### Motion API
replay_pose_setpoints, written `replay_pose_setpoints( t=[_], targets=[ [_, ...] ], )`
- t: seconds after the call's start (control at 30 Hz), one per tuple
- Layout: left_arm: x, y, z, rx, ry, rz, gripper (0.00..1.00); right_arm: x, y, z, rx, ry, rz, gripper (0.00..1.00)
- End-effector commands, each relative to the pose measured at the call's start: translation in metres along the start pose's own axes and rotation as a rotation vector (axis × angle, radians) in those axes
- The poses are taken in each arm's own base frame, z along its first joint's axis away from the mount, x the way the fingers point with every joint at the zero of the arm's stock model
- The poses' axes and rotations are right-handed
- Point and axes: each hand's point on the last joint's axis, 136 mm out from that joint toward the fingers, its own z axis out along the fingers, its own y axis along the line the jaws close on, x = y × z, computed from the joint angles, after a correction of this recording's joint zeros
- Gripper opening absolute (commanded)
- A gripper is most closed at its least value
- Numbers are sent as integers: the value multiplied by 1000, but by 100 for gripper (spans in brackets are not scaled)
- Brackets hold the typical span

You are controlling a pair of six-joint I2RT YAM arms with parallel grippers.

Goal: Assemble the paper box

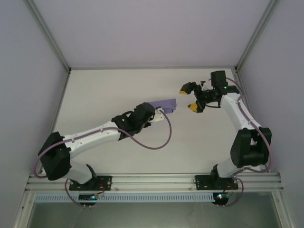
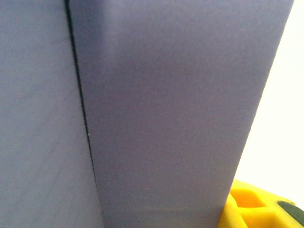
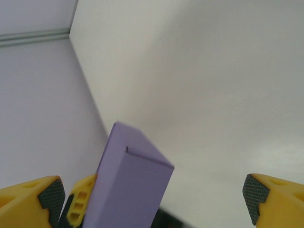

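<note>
The paper box [image 1: 165,105] was folded into a long, narrow lavender block. In the top view its long axis ran across the middle of the table [image 1: 118,85], from the left gripper [image 1: 160,112] toward the right and a little toward the far side. Its free end pointed at the right gripper [image 1: 190,98], which stood near that end but apart from it. The left gripper was clenched on the other end of the box. Most of its fingers were hidden under the card from above, and only a small pale part showed below the box. In the left wrist view the box [image 2: 180,114] stood very close to the lens, with two flat faces meeting at one dark, nearly upright line. One yellow finger [image 2: 254,209] showed at the lower right corner and was cut off by the edge. The right gripper was released, with its jaws spread wide and nothing between them. In the right wrist view its two yellow fingers, with dark grid pads [image 3: 47,194], sat at the lower corners. Between them the box rose from the bottom edge and leaned to the right. Its lower part was cut off, and a short dark seam showed near its upper end. A yellow finger [image 3: 80,206] of the left gripper lay against its left face. I could not tell whether the box touched the table or was held above it
</note>
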Motion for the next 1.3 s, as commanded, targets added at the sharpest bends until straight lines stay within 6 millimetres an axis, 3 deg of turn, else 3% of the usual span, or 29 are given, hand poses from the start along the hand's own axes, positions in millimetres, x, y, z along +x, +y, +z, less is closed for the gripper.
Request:
replay_pose_setpoints(
  t=[0.0,0.1,0.2,0.37,0.5,0.67,0.83,1.03,1.17,1.27],
  targets=[
    [17,-7,-19,110,63,-64,36,-31,-3,-24,161,-194,-211,99],
    [24,-5,-22,139,90,-95,37,-50,-7,-44,335,-318,-395,99],
    [33,-9,-28,247,109,-132,38,-56,11,-53,418,-415,-631,99],
    [42,-22,-33,410,169,-158,37,-48,27,-50,468,-441,-930,99],
    [55,-48,-38,588,261,-108,40,-41,22,-43,516,-449,-1074,99],
    [63,-58,-24,680,377,-104,40,-33,13,-34,504,-408,-1078,99],
    [64,-52,-4,676,479,-82,40,-21,13,-28,450,-368,-1088,99],
    [71,-60,18,686,540,-34,42,16,7,-11,286,-241,-1072,99],
    [65,-70,26,735,507,-30,42,47,5,0,147,-136,-1067,99],
    [60,-75,29,764,470,-28,43,58,6,5,73,-106,-1071,99]
  ],
)
